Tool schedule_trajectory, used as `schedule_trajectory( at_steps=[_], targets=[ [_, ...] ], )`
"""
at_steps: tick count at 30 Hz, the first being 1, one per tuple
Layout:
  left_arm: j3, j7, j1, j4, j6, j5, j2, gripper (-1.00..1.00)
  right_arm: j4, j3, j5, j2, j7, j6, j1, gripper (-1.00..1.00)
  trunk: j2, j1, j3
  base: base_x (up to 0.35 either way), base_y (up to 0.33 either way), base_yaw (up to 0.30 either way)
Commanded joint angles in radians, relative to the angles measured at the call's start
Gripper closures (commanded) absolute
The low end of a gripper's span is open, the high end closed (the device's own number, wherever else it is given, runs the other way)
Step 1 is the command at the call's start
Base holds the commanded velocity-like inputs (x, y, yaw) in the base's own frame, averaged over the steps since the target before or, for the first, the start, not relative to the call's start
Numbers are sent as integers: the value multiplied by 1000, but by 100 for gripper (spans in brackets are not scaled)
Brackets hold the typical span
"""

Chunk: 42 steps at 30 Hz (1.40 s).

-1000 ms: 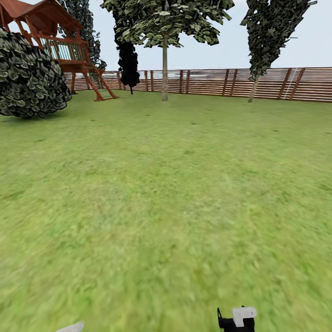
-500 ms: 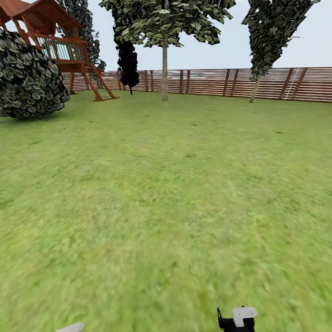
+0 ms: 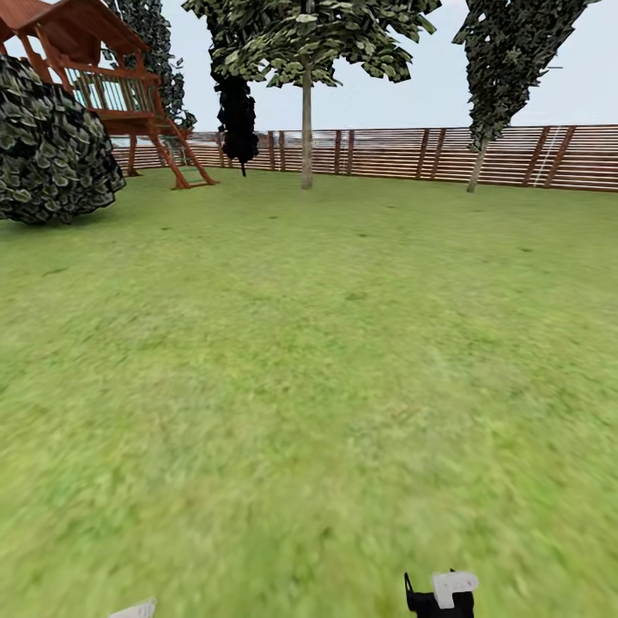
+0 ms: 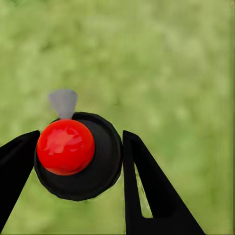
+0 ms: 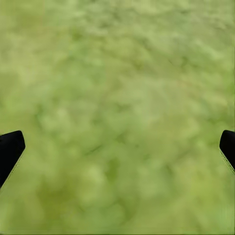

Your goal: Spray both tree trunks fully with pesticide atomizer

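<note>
The pesticide atomizer, a black round bottle with a shiny red top and a small grey nozzle, sits between the two black fingers of my left gripper, which is shut on it above blurred grass. My right gripper is open, its fingertips wide apart over bare lawn. Far across the lawn a tree stands by the fence on a straight pale trunk. A second tree with a thin leaning trunk stands to its right.
A brown slat fence closes the far side of the wide lawn. At the far left are a large round bush and a wooden play tower, with a black conifer beside them. Part of my right arm shows at the bottom edge.
The whole head view has shifted a little, the bush and play tower sliding slightly, so the camera has moved. The arms keep their places in the picture.
</note>
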Motion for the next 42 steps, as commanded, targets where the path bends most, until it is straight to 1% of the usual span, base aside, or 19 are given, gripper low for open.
schedule_trajectory(
  at_steps=[1,42],
  targets=[
    [-9,1,0,0,-3,8,0,100,0,9,-6,0,-4,-1,0,-100,0,0,-1,340,0,0],
    [-9,1,0,0,-2,8,0,100,0,9,-6,0,-4,-1,0,-100,0,0,-1,339,0,0]
  ],
)
